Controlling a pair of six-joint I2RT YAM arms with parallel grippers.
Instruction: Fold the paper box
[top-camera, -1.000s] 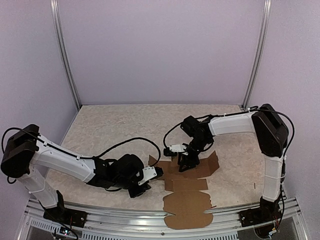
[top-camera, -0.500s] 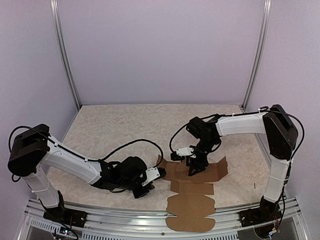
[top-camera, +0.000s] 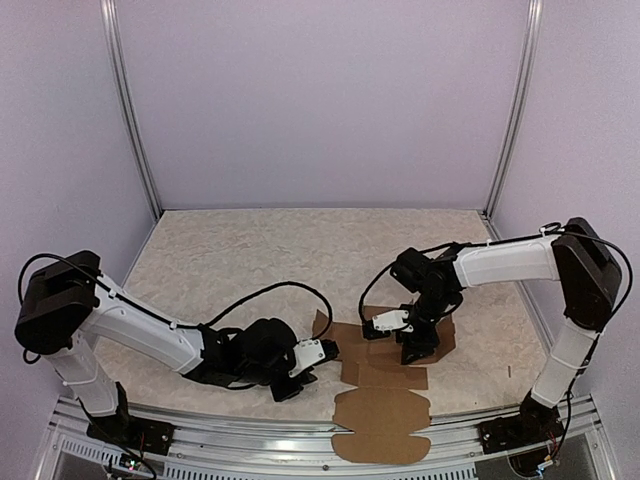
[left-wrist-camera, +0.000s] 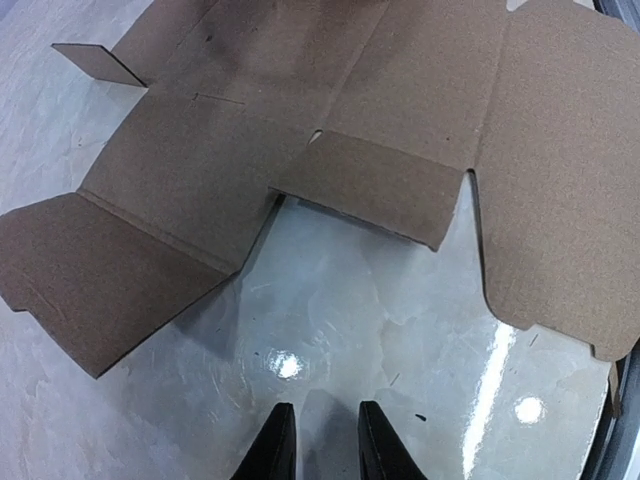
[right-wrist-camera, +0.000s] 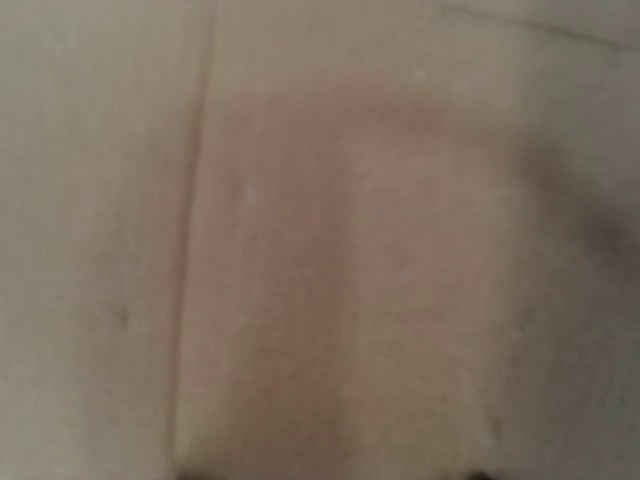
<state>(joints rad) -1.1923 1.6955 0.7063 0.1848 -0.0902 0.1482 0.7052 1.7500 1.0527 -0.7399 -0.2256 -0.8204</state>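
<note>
Brown cardboard, the paper box (top-camera: 385, 405) lies nearly flat on the tabletop (top-camera: 250, 250), just ahead of the narrow, empty left claw (left-wrist-camera: 320, 425) and beneath the low, wide-spread right claw (top-camera: 415, 350), all folding apparently left to do

High rear overview, wrist views close above the paper box (top-camera: 380, 405)

Glossy pale marbled tabletop (top-camera: 250, 250), lilac walls (top-camera: 320, 100), aluminium corner posts (top-camera: 132, 120).
</note>
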